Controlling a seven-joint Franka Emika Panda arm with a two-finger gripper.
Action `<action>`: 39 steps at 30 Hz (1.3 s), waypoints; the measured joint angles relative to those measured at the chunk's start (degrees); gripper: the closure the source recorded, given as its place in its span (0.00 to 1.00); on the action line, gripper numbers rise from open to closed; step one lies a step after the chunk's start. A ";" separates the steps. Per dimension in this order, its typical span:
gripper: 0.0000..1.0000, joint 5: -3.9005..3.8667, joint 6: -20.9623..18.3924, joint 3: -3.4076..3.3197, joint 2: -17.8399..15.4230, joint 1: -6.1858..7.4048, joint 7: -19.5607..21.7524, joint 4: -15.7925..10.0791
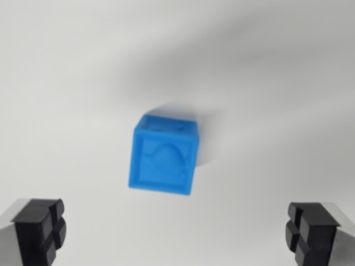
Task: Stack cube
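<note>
You see 1 blue cube [164, 155] that looks like moulded plastic, matt to slightly satin, with a raised arch relief on its facing side and smooth edges. The surface [66, 83] under it looks plain white, smooth and matt. The 2 fingertips [40, 230] look like black rubbery pads, grooved, on grey metal-like fingers.

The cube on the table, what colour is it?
Blue. The cube shows clearly in the wrist view.

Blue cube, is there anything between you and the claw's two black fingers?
No. In the wrist view, only bare white table lies between the blue cube and the open claw; nothing else sits there.
</note>
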 joint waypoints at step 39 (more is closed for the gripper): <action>0.00 -6.76 19.95 -3.15 20.24 5.36 11.65 -0.20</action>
